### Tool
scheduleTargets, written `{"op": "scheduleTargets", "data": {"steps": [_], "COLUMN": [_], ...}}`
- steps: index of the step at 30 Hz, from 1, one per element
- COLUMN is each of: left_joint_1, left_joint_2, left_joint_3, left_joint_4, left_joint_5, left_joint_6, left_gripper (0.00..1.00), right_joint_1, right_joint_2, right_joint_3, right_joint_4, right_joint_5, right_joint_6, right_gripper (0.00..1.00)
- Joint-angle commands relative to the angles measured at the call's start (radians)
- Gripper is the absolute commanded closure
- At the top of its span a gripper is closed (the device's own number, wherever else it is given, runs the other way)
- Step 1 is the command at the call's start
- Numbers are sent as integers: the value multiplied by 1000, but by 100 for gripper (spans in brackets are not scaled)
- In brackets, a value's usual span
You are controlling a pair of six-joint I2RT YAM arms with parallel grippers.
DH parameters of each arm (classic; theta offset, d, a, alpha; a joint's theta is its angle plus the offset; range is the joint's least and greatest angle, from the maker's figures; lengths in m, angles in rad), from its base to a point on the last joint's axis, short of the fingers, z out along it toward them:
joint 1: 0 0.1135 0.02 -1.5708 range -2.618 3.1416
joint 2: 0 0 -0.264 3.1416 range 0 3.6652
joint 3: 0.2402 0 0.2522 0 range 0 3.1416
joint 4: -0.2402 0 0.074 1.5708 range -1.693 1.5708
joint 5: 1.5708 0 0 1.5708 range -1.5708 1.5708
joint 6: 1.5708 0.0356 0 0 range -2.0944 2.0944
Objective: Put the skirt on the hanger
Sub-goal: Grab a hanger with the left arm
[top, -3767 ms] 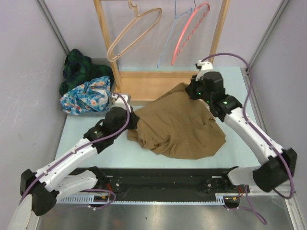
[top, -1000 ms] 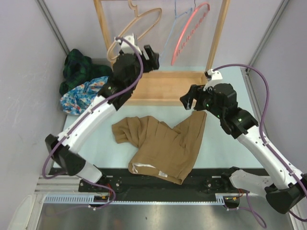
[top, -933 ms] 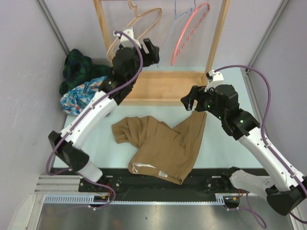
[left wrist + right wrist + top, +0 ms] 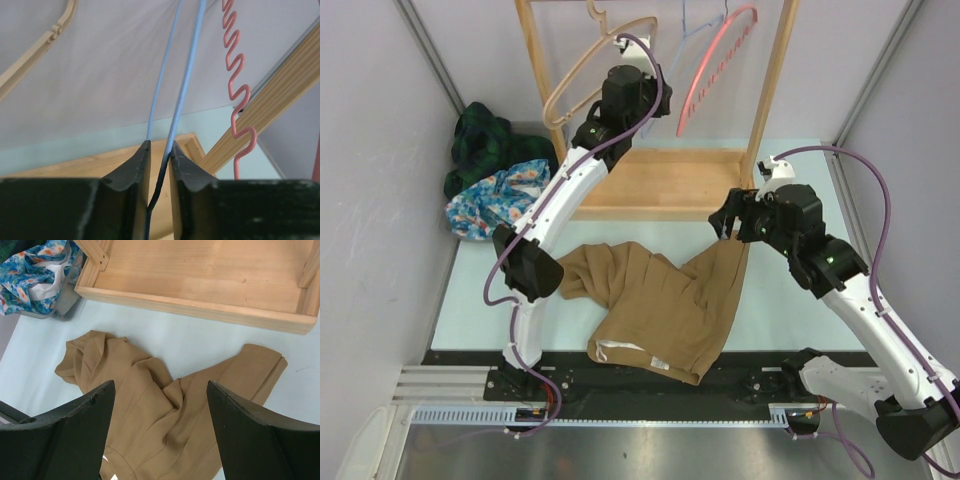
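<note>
Toward the tabletop's (image 4: 470, 290) near edge, found the skirt (image 4: 660, 300) crumpled, below the spread right end effector (image 4: 160, 386). Up at the wooden rack (image 4: 774, 70), pinched a wire of the blue hanger (image 4: 185, 75) in the left end effector (image 4: 159, 150). Hanger-fetching step, seemingly; next needed unhooking it.

I'm getting soft, even light coming down from above in the overhead view, brightening the wooden rack (image 4: 670, 188) and leaving only faint, thin shadows on the table (image 4: 470, 300) in front of it, with no glare washing anything out. Through the left wrist camera, the left gripper (image 4: 159, 150) below the rack's post is showing as a dark, slightly blurred mass against the rack's wooden base. The right wrist view is rendering the rack's base crisp.
</note>
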Motion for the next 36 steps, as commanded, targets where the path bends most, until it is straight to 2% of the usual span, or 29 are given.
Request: {"op": "scheduleTargets", "data": {"steps": [1, 4, 6, 13, 18, 25, 28, 29, 32, 36], "left_joint_1": [5, 5, 5, 4, -10, -35, -47, -51, -73, -94], "left_joint_2": [-19, -27, -30, -62, -138, -298, -358, -401, -506, -660], "left_joint_3": [46, 44, 44, 52, 28, -182, -286, -313, -425, -587], "left_joint_4": [49, 68, 75, 95, 80, 85, 83, 81, 69, 37], "left_joint_5": [-5, 7, 21, 50, 64, 49, 46, 43, 20, -16], "left_joint_6": [46, 74, 94, 124, 161, 189, 198, 201, 206, 152], "left_gripper": [80, 89, 100, 100, 100, 100, 100, 100, 100, 100], "right_joint_1": [-8, -9, -8, -12, -16, -25, -29, -29, -26, -25], "right_joint_2": [-21, -24, -28, -38, -38, -34, -30, -28, -31, 1], "right_joint_3": [3, 1, 1, 0, -3, -2, -3, -5, -20, -25], "right_joint_4": [-1, -5, -5, -16, -16, 1, 3, 1, -5, -45], "right_joint_5": [7, 17, 19, 41, 56, 62, 51, 54, 80, 10], "right_joint_6": [-9, -6, -4, 0, 0, -1, -18, -24, -49, -67], "right_gripper": [21, 21, 21, 21, 21, 20, 9, 1, 0, 1]}}
